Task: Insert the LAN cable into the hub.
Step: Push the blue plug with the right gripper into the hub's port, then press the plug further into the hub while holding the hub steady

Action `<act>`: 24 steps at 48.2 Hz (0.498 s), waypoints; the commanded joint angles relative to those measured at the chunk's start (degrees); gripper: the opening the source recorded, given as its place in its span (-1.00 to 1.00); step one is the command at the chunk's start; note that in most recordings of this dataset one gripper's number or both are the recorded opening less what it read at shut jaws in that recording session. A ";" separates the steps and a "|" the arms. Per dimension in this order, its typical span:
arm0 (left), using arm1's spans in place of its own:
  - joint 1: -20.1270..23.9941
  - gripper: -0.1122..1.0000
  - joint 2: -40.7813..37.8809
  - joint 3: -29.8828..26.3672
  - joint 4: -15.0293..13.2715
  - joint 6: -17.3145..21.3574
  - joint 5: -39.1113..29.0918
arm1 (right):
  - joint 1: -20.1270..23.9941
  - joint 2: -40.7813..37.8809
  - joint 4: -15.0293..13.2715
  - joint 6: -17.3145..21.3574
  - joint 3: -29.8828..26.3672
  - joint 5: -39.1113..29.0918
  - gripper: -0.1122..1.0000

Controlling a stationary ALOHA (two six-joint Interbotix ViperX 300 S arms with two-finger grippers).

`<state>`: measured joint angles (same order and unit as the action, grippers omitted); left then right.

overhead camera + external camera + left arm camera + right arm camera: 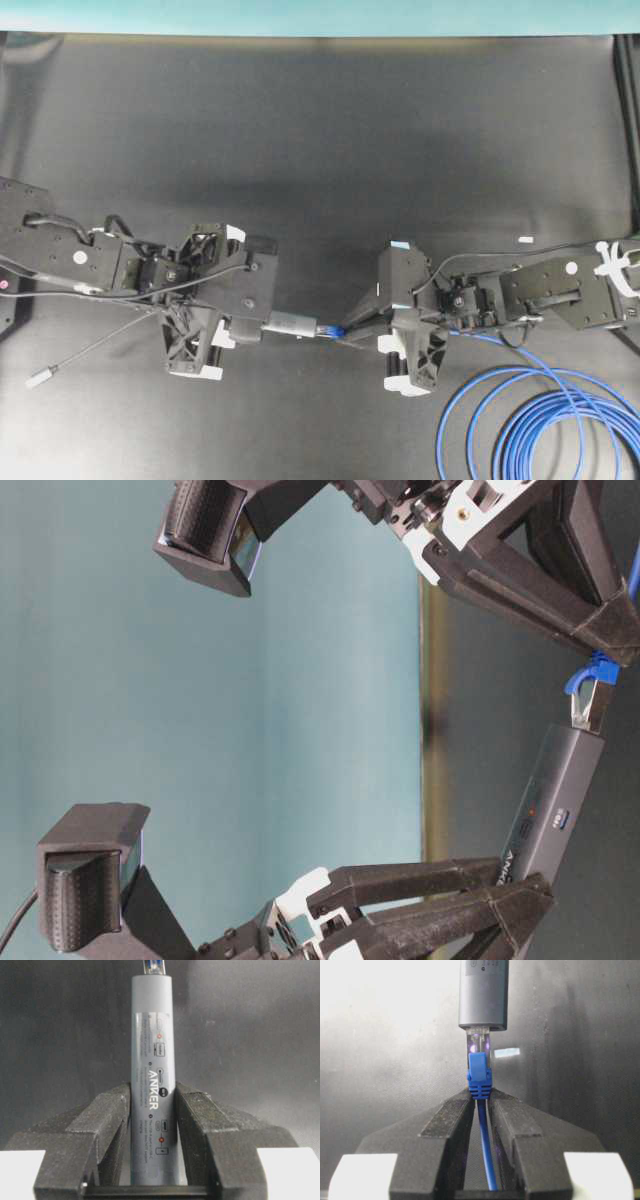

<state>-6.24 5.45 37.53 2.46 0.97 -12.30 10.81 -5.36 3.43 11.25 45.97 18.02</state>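
Right wrist view: the right gripper [481,1102] is pinching the LAN cable [485,1150] just behind its plug [479,1055], whose tip is sitting in the end of the hub [483,995]. Opposite, the left gripper [152,1110] is clamping the hub's body above the dark table [320,150], blue loops lying nearby.

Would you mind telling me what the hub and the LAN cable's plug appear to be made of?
The hub looks like matte grey metal, perhaps anodised aluminium: smooth, evenly satin, with printed markings. The LAN cable has a glossy blue jacket, probably plastic; its plug looks like clear plastic, see-through, behind a ribbed blue boot.
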 commanded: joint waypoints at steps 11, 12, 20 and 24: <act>-0.18 -0.29 0.09 -1.85 0.18 0.09 0.18 | -1.85 0.53 -0.09 -0.18 -1.23 1.05 -0.63; -0.18 -0.29 0.00 -1.93 0.18 0.09 0.18 | -1.93 0.53 -0.09 -0.09 -1.23 1.05 -0.63; -0.09 -0.29 -0.79 -3.43 0.18 0.09 -0.26 | -2.46 0.53 0.00 0.00 -1.32 0.88 -0.63; 0.18 -0.29 -1.23 -4.04 0.18 0.00 -0.88 | -2.55 0.53 0.00 0.18 -1.41 1.05 -0.63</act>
<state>-5.98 4.13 35.42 2.46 0.88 -13.36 9.23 -5.36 3.25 11.25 45.97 18.11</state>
